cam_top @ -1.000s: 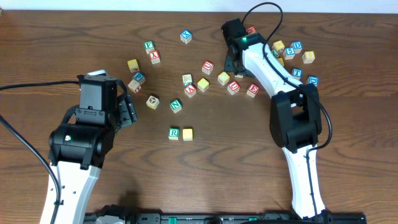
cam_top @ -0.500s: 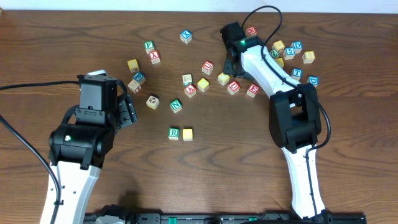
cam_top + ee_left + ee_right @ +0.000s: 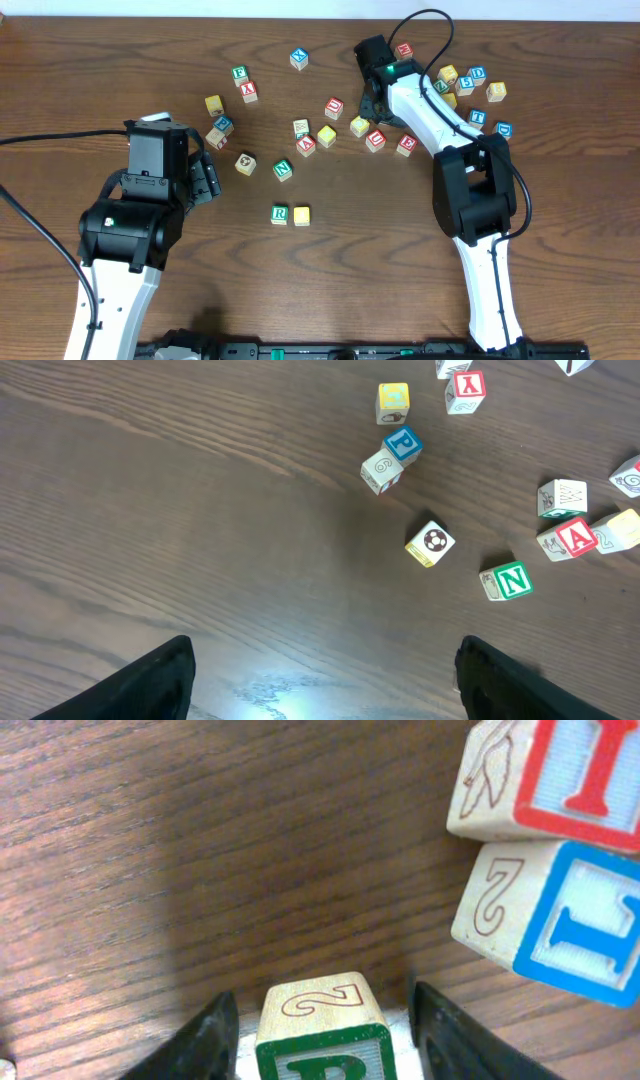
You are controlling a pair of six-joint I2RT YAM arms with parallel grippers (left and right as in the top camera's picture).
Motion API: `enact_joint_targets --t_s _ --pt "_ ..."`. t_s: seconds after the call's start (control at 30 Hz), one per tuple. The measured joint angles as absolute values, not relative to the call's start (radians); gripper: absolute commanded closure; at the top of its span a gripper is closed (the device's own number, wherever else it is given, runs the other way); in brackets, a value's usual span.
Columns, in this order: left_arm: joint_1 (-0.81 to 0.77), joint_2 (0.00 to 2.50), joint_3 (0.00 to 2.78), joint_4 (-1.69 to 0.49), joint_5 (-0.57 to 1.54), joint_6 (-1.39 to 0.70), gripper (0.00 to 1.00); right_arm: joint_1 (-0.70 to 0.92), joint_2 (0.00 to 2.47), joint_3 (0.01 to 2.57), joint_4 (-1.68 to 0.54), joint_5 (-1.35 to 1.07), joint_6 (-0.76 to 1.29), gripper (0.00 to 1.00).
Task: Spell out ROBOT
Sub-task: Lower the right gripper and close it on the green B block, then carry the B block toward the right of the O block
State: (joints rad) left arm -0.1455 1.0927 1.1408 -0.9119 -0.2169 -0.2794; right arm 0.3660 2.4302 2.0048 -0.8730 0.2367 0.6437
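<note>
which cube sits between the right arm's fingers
The green-framed B cube, flanked by the right arm's fingers; the blue-framed cube and the red-lettered cube lie off to the side, outside them.

Cube positions on table (image 3: 400, 270), overhead reading.
R cube (image 3: 279, 213) near centre; plain cube (image 3: 301, 215) just beside it at 3 o'clock; N cube (image 3: 283, 170) apart at 12 o'clock. B cube (image 3: 322, 1025) on the table between the fingers of the right gripper (image 3: 372, 104), at 1 o'clock from R cube. Loose cubes (image 3: 305, 145) lie at 8 o'clock and 3 o'clock of that gripper.
</note>
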Motion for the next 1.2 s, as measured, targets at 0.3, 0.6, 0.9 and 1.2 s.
enact_joint_targets --t_s 0.3,0.6,0.9,1.2 --pt "-0.146 1.093 1.141 -0.912 -0.217 -0.279 0.18 0.366 2.430 2.003 -0.870 0.243 0.640 0.82" --pt "-0.146 1.093 1.141 -0.912 -0.217 -0.279 0.18 0.366 2.430 2.003 -0.871 0.244 0.627 0.87" --pt "-0.146 1.093 1.141 -0.912 -0.217 -0.279 0.18 0.366 2.399 2.000 -0.894 0.242 0.591 0.85" --pt "-0.146 1.093 1.141 -0.912 -0.217 -0.279 0.18 0.375 2.185 1.998 -0.984 0.214 0.564 0.90"
